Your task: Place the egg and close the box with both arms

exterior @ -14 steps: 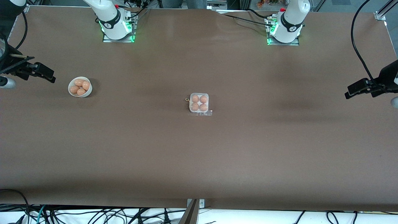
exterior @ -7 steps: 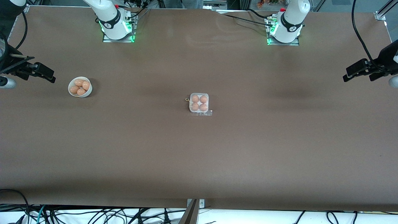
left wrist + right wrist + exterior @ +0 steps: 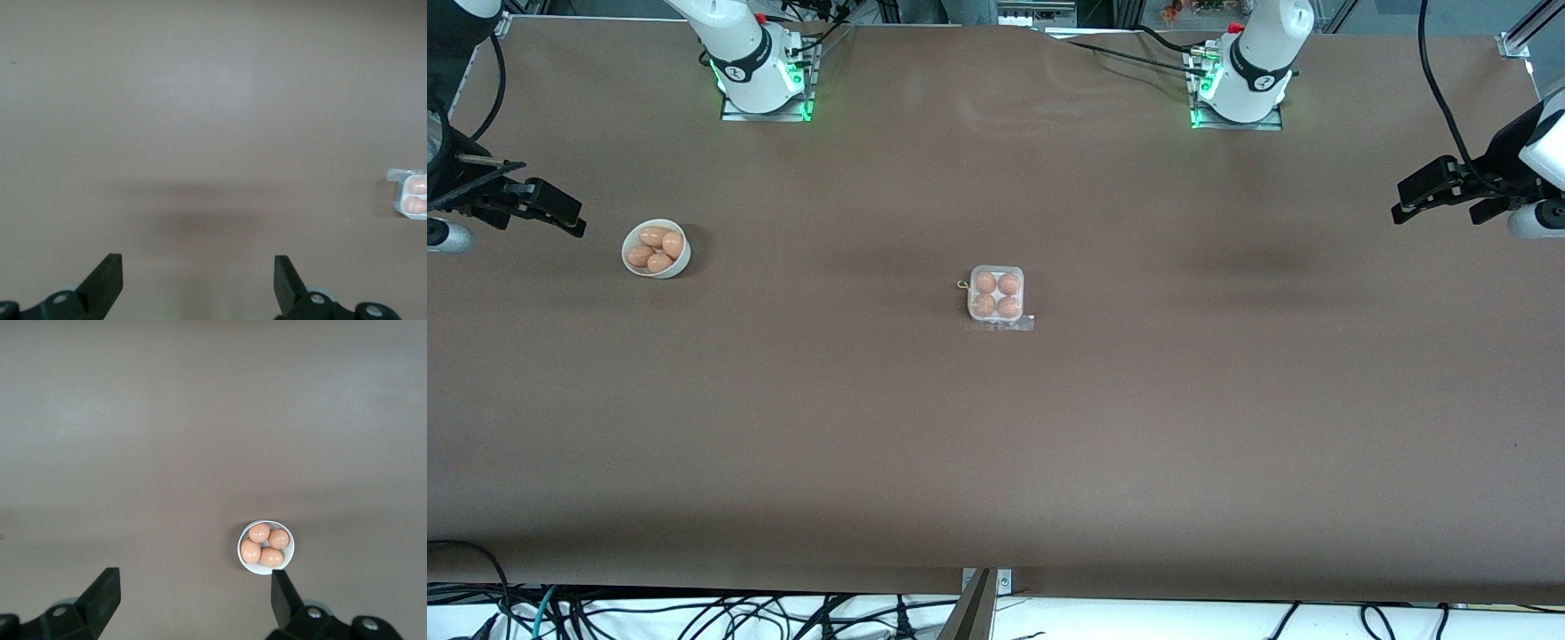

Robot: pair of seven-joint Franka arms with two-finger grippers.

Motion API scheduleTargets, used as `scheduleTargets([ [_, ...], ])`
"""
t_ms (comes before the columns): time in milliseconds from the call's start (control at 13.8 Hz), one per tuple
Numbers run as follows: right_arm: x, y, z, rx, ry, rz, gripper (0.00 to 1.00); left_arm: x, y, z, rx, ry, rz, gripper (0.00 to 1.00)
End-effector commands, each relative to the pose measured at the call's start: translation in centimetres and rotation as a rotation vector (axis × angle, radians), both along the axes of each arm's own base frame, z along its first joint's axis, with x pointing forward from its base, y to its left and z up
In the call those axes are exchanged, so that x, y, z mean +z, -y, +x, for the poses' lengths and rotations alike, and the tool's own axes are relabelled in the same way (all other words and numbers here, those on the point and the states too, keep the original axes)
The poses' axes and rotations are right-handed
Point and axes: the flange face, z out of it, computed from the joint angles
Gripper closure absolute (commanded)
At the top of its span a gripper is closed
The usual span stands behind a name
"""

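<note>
Box [image 3: 996,295] sits mid-bench, four eggs in, lid looks shut. Left tool [image 3: 198,280] and right tool [image 3: 195,597] both wide open, empty, parked at their bench ends. Task looks finished; nothing left but waiting.

No readable text, label, brand, number or sign in any view. Small dark round marks on white arm bases [image 3: 758,67] near green lights: too small to read. Box [image 3: 996,294], bowl [image 3: 656,249], table [image 3: 996,427]: no lettering seen.
</note>
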Motion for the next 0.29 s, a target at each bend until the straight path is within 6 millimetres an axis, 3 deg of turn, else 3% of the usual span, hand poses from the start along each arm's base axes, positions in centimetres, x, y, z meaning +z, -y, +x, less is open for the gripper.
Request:
scheduleTargets([
  [0, 0.21, 0.11, -0.26, 0.004, 0.004, 0.000, 0.00, 0.38, 0.17, -1.09, -0.015, 0.002, 0.035, 0.00],
  [217, 0.16, 0.09, -0.24, 0.004, 0.005, 0.001, 0.00, 0.34, 0.24, -1.14, -0.015, -0.002, 0.036, 0.00],
])
